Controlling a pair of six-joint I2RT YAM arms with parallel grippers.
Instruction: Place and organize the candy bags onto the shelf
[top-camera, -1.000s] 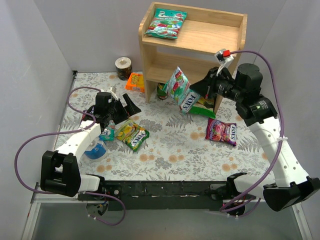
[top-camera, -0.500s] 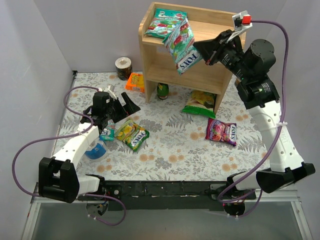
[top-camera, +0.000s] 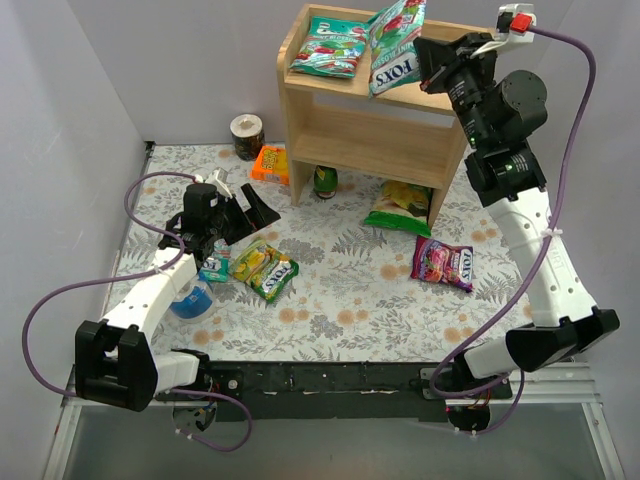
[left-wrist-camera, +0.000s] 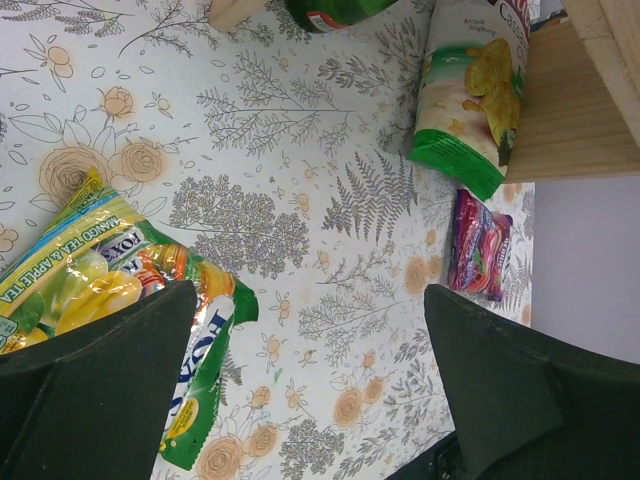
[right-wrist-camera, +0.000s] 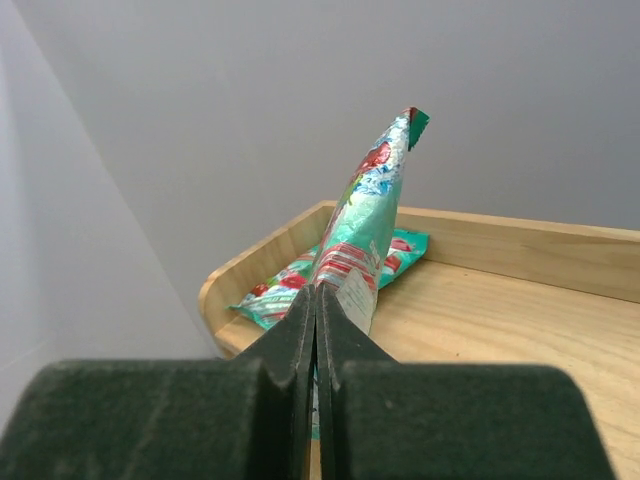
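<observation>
My right gripper is shut on a teal FOX'S candy bag and holds it above the top tier of the wooden shelf. In the right wrist view the bag stands on edge between the shut fingers. Another teal bag lies flat at the top tier's left. A yellow-green bag lies on the table, also in the left wrist view. A purple-magenta bag lies at the right. My left gripper is open and empty above the yellow-green bag's far side.
A larger green-and-yellow snack bag lies at the shelf's foot. A green can stands under the shelf. An orange packet and a small round tin sit left of the shelf. A blue object lies under the left arm.
My right gripper has lifted the teal bag from in front of the lower shelf up and over the top tier. The left arm has hardly moved.
</observation>
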